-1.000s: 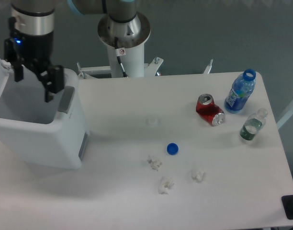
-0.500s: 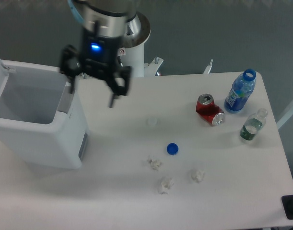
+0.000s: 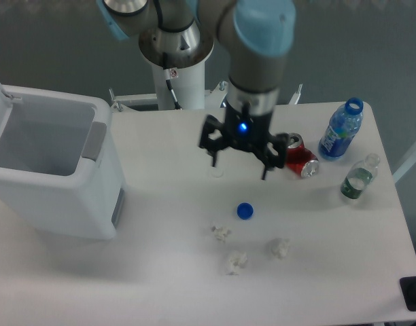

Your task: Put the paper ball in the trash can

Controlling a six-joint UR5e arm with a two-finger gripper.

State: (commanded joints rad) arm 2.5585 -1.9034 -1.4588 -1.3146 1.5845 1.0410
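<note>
Three small crumpled white paper wads lie at the front middle of the table: one (image 3: 220,233), one (image 3: 236,261) and one (image 3: 281,248). They look alike, and I cannot tell which is the paper ball. The trash can (image 3: 92,197) stands at the left, a boxy white bin with a grey side panel and its lid up. Its inside looks empty from here. My gripper (image 3: 239,170) hangs open and empty above the middle of the table. It is behind the wads and far right of the bin.
A round blue bottle cap (image 3: 245,210) lies just behind the wads. A crushed red can (image 3: 300,155), a blue bottle (image 3: 341,129) and a small clear bottle (image 3: 359,178) are at the back right. A faint clear cap (image 3: 215,172) lies under the gripper. The robot base (image 3: 176,47) is at the back.
The gripper has swung from over the trash can at the left to above the middle of the table, staying open and empty. The wads have not moved.
</note>
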